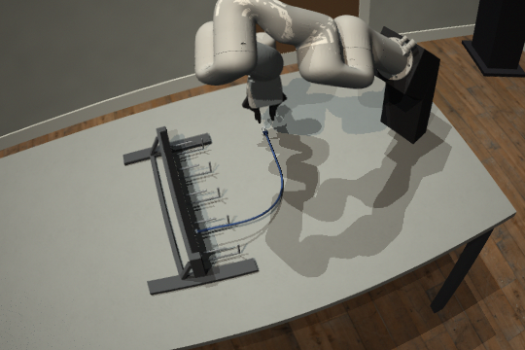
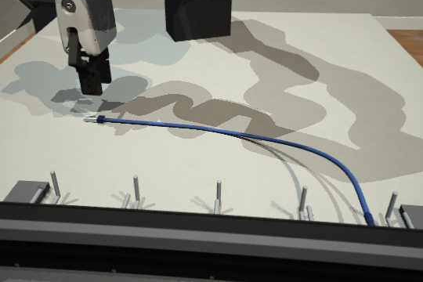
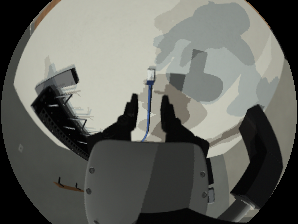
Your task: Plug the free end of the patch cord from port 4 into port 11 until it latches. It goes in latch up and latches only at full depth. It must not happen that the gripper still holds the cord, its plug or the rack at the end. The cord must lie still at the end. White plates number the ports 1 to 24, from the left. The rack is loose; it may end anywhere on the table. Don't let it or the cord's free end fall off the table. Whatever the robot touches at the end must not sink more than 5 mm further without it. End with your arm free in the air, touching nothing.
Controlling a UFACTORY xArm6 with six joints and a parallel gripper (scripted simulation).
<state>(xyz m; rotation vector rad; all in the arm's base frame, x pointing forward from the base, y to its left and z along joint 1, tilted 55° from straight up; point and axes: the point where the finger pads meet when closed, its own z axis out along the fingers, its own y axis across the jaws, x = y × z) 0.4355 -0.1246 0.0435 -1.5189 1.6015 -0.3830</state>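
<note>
Above the far part of the pale grey table [image 1: 389, 227], the white-and-black two-finger gripper [image 2: 91, 88] is hanging with its black fingers partly spread and nothing between them — it is gripping no object. Just below and in front of it, the clear plug [image 2: 89, 119] at the free end of the thin blue patch cord [image 2: 251, 136] is lying flat on the table, apart from the fingertips. From there the cord is sweeping in a long curve back to the dark grey patch rack [image 1: 167, 184], where its other end is sitting in a port near one end of the panel. Port numbers are too small to read. Beside the gripper, the black pedestal [image 1: 410, 101] is carrying the arm.
</note>
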